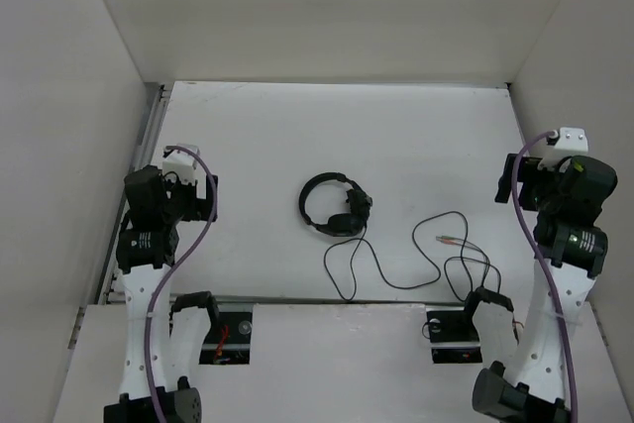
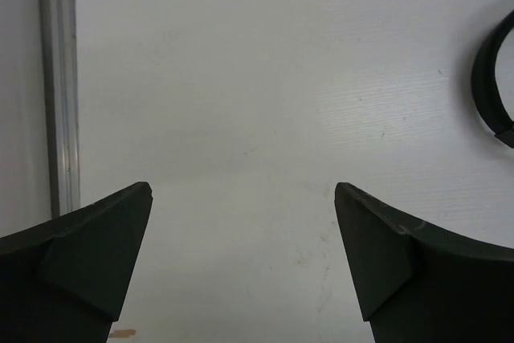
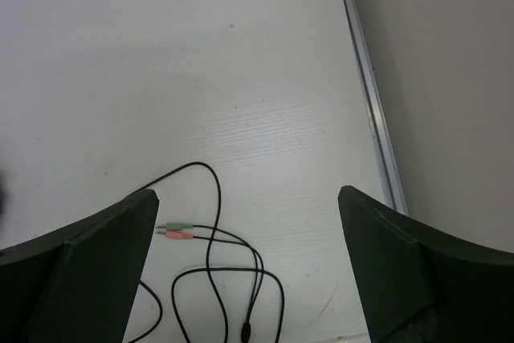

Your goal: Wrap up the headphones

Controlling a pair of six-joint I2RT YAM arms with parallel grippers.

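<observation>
The black headphones lie flat at the middle of the white table. Their thin dark cable runs in loose loops to the right and ends in a pink and a green plug. My left gripper is open and empty, well left of the headphones. In the left wrist view only a piece of the headband shows at the right edge, far from the gripper. My right gripper is open and empty, right of the cable. In the right wrist view the plugs and cable loops lie near the gripper's left finger.
White walls enclose the table on three sides. A metal rail runs along the left edge and another along the right edge. Black mounts sit at the near edge by the arm bases.
</observation>
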